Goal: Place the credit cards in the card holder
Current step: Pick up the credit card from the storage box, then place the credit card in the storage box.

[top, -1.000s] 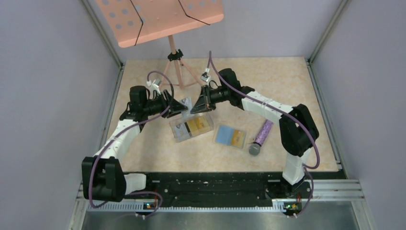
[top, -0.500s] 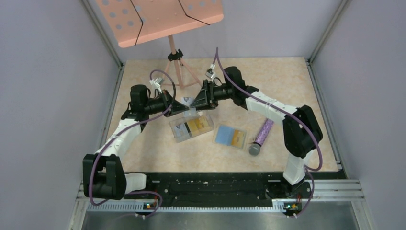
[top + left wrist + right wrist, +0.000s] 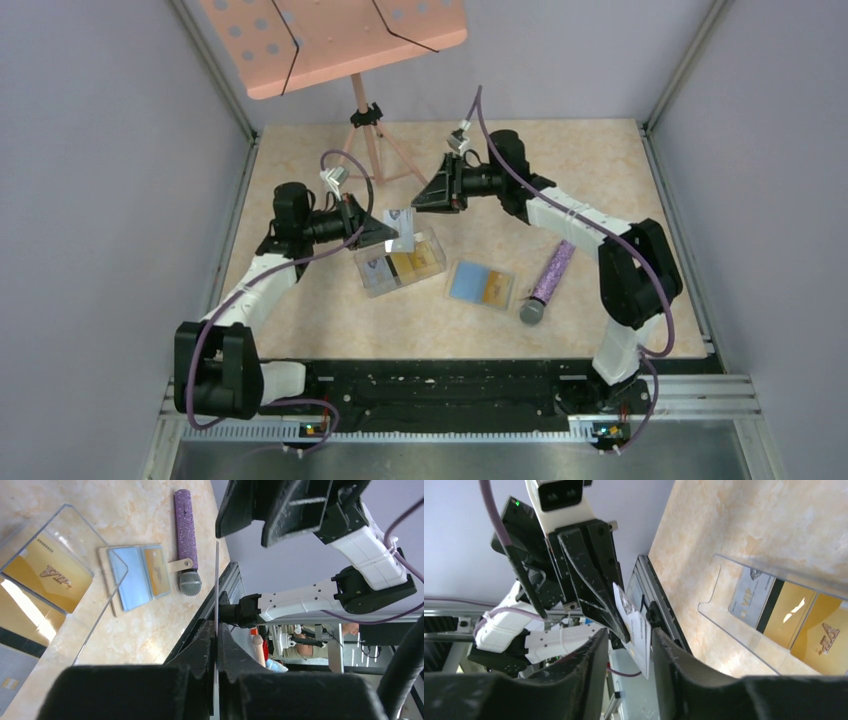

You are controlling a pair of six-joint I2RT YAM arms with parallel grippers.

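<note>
The left gripper pinches a white card above the box; the right gripper, jaws apart and empty, hangs beyond the box. The holder lies open right of the box. The card looks light, stiff and slick: clamp its flat faces.

The right gripper has its two dark fingers apart in the foreground, gripping nothing. Through the gap shows the left gripper, its fingers pinched on a white printed card held off the table. To the right, a clear plastic box lies on the marbled table, with a grey VIP card and gold cards inside. A purple cable runs along the left arm.
</note>
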